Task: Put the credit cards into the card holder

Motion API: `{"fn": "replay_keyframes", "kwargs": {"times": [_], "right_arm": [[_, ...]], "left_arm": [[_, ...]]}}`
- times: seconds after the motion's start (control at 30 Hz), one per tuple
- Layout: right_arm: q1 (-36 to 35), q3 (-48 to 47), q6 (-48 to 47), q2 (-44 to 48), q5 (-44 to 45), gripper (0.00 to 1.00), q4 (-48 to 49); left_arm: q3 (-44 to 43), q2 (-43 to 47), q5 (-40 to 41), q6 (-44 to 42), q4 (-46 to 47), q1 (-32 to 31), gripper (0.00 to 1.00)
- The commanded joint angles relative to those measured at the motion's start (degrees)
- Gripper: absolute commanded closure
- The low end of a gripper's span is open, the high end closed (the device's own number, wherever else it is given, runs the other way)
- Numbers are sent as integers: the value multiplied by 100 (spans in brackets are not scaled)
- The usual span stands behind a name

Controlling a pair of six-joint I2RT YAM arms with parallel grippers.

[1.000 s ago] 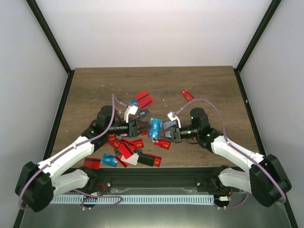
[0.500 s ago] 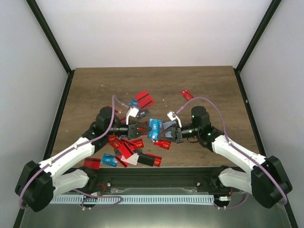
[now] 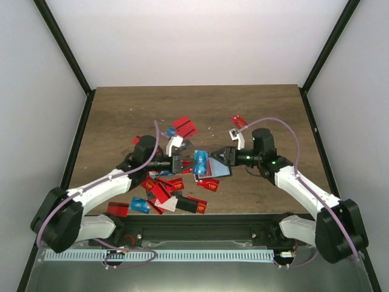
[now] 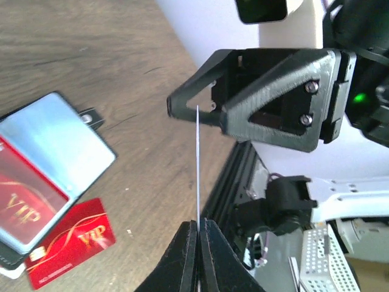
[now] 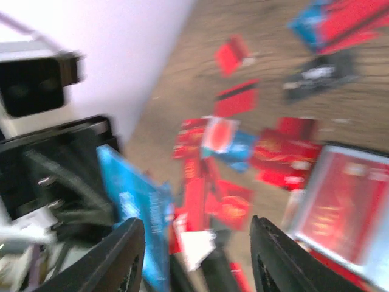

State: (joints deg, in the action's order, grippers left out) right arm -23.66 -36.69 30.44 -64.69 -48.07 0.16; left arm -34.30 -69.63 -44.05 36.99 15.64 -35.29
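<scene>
Wood table (image 3: pixel 121 109) w/ white walls (image 3: pixel 182 36), black frame posts (image 3: pixel 64 45).

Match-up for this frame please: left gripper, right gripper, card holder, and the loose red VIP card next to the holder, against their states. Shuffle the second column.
1. left gripper
2. right gripper
3. card holder
4. red VIP card

A. open, holding nothing
B. flat on the table, beside the holder
C. shut on a blue card, held on edge
D. lying open, a red card inside

Pairs: 1-C, 2-A, 3-D, 4-B
</scene>
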Motion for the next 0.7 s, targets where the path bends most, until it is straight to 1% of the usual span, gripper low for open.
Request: {"fn": "replay_keyframes", "kwargs": {"times": [0.0, 0.1, 0.23, 0.3, 0.4, 0.5, 0.67], "right_arm": [[334, -189, -8, -498, 1581, 47, -1031], [359, -248, 60, -862, 2239, 43, -1328], [363, -224, 132, -1034, 2758, 42, -1337], [370, -197, 153, -1096, 2936, 42, -1316], [373, -157, 151, -1193, 3229, 42, -1300], [364, -88, 151, -1276, 3345, 43, -1250], [365, 68, 171, -1442, 3236, 45, -1089]], "left_arm": [[-369, -667, 465, 216, -37, -21, 96], [-688, -1194, 677, 265, -264, -34, 96], [-1005, -1759, 822, 265, -365, -55, 96], [-1101, -1963, 996, 273, -311, -72, 96], [-1180, -2337, 1181, 570, -36, -83, 96], [-1261, -2679, 1304, 752, 234, -99, 96], [-1512, -3156, 1425, 845, 378, -157, 96]]}}
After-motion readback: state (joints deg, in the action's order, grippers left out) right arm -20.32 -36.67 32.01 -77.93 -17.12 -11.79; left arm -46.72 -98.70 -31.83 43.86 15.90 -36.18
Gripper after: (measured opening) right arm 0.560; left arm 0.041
